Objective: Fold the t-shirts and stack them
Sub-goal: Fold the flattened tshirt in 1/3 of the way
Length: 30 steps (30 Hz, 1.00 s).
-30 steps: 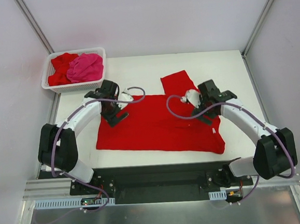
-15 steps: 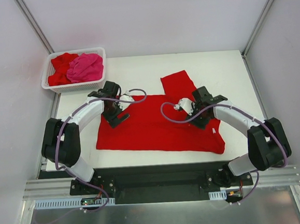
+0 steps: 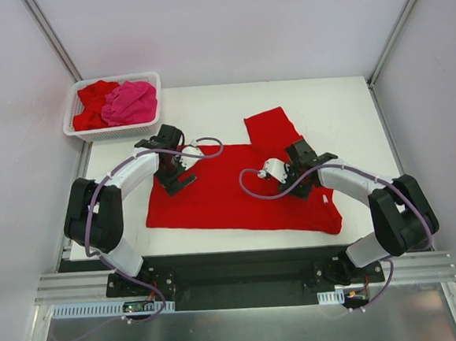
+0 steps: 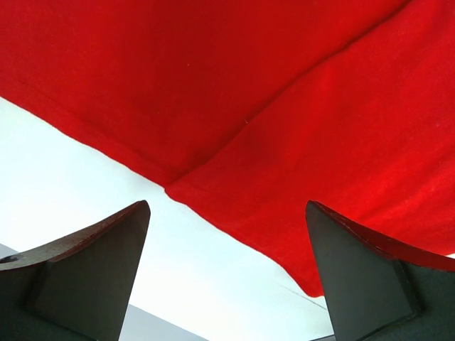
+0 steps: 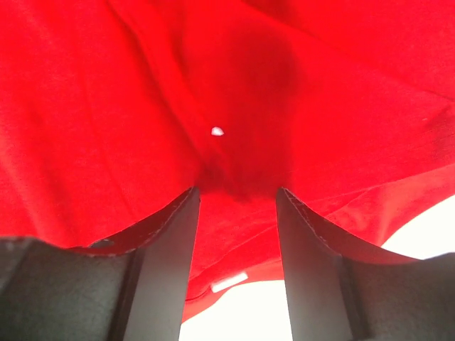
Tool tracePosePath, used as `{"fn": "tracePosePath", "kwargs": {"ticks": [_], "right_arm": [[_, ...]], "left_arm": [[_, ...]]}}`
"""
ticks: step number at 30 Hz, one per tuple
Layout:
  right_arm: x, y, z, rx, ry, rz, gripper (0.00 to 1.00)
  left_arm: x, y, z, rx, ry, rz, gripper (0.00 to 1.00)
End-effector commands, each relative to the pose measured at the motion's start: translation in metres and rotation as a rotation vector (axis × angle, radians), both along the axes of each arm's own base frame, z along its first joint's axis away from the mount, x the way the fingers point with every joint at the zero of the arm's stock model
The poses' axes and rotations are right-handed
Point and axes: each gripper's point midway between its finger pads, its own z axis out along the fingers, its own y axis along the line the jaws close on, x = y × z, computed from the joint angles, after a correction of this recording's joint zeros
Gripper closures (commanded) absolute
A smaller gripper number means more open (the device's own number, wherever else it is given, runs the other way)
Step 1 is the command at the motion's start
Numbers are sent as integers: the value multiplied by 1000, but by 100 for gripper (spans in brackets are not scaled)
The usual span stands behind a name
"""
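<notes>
White tabletop, pale walls on three sides, grey metal struts in the far corners. Black mounting rail along the near edge.

Far left corner: white lattice basket holding crumpled red cloth with a hot-pink t-shirt heaped on its right side.

Mid-tabletop: red t-shirt spread flat. One sleeve points to the far side, right of centre. Its near right corner reaches almost to the rail.

Left end effector: over the shirt's far left corner, jaws wide apart, nothing between them. Wrist view shows the hem edge and bare tabletop below the fingers.

Right end effector: down on the right part of the shirt, jaws about half closed. A dark pucker of red cloth is gathered between the fingertips. White label shows at the shirt edge beneath.

Against one second ago:
- The right arm has swung in to the left and nearer, from the shirt's right shoulder toward its middle.
- Its jaws have narrowed from wide.
- The left end effector has barely shifted and is equally open.
- Shirt outline and basket are unchanged.
</notes>
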Motion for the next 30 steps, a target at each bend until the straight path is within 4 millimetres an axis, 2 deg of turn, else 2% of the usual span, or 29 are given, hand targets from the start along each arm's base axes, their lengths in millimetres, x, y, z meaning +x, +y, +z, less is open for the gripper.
{"fn": "tracePosePath", "kwargs": {"ticks": [1, 6, 9, 12, 14, 16, 24, 30], "right_arm": [[25, 8, 13, -2, -93, 29, 50], [25, 9, 2, -21, -63, 36, 59], [23, 12, 1, -27, -51, 47, 72], [20, 13, -4, -38, -33, 60, 75], [21, 15, -3, -35, -36, 61, 88], [25, 12, 4, -55, -62, 51, 93], [26, 18, 30, -43, -81, 51, 93], [25, 19, 39, -49, -95, 73, 79]], "left_arm": [[3, 0, 2, 20, -5, -10, 8], [3, -1, 1, 19, -1, -11, 8], [5, -1, 1, 23, -2, -11, 8], [6, -2, 1, 21, -2, -12, 8], [6, -2, 1, 21, -2, -13, 8], [6, -3, 0, 22, 1, -13, 8], [4, -7, -4, 19, 12, -21, 8], [7, -10, -3, 16, 8, -29, 8]]}}
